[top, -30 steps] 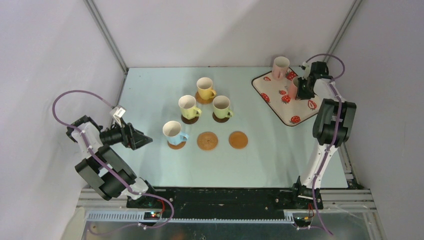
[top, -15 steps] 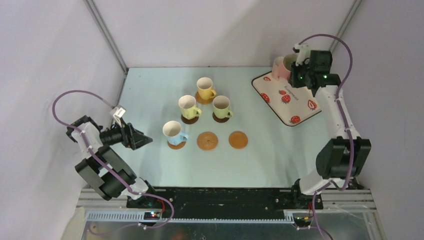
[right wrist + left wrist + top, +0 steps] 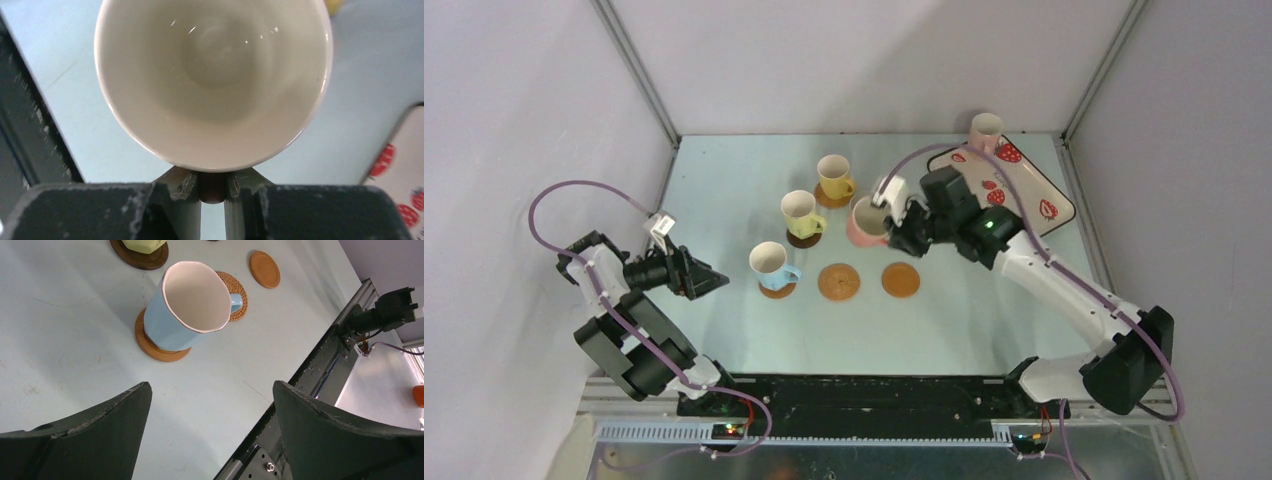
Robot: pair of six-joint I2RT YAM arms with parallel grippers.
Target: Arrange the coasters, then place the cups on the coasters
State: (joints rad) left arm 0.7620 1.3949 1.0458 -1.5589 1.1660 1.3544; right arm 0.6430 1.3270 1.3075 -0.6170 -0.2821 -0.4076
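Observation:
My right gripper [image 3: 892, 226] is shut on the handle of a pink cup [image 3: 864, 222] and holds it above the middle of the table; in the right wrist view the cup's [image 3: 212, 80] white inside fills the frame, its handle pinched between the jaws of the gripper [image 3: 213, 187]. A yellow cup [image 3: 834, 177], a pale green cup [image 3: 801, 213] and a light blue cup [image 3: 770, 263] each stand on a coaster. Two orange-tan coasters [image 3: 838, 282] [image 3: 900, 279] lie bare. Another pink cup [image 3: 985, 130] stands on the tray. My left gripper [image 3: 710, 280] is open, left of the blue cup [image 3: 192, 305].
The strawberry-print tray [image 3: 1034, 195] lies at the back right. A black rail [image 3: 874, 385] runs along the near table edge, also seen as the rail [image 3: 320, 365] in the left wrist view. White walls close in the left, back and right sides.
The right arm lifted the pink cup off the tray and swung it left to the table's middle, where it now covers the third cup in the group. The left arm has not moved.

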